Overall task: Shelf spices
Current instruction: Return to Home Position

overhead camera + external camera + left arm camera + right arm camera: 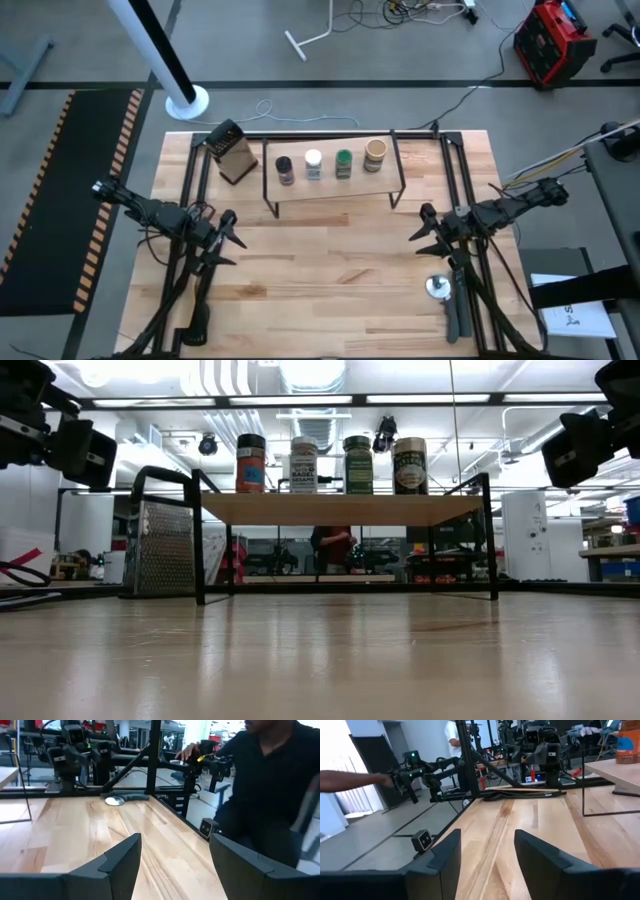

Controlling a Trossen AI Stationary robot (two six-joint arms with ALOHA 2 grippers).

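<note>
My left claw hangs above the table in front of the shelf, off toward the end on my left arm's side. Its fingers are spread apart and hold nothing (the left wrist view shows bare wood between them). My right claw mirrors it in front of the shelf's other end, partly closed and empty.

All four spices stand upright in a row on the shelf's wooden top board, apart from one another. From my left arm's end to my right, they are the dark-lidded jar, the white-lidded jar, the green-lidded jar and the wider tan jar. The low view shows the same order.

The metal grater stands on the table just beside the shelf's end on my left arm's side. The silver disc lies flat well in front of the shelf, under my right arm.
</note>
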